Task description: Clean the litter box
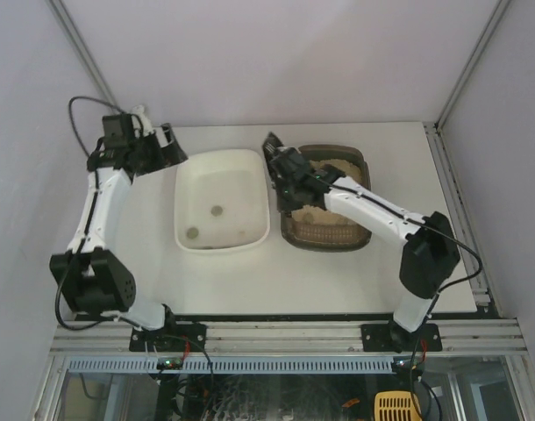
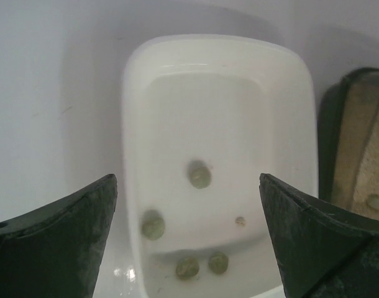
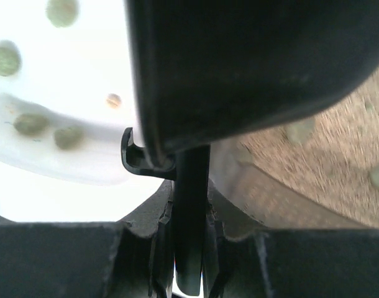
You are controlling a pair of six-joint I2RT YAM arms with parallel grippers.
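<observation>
just below right pincer's [image 1: 281, 163] scoop [image 3: 251, 62] lies litter box [image 1: 338, 150].

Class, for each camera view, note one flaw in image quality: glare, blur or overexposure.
Top external: even light, soft shadows. Left wrist: small glare spot by the rim of the white tray. Right wrist: the close dark tool is blurred, the white tray overexposed.
</observation>
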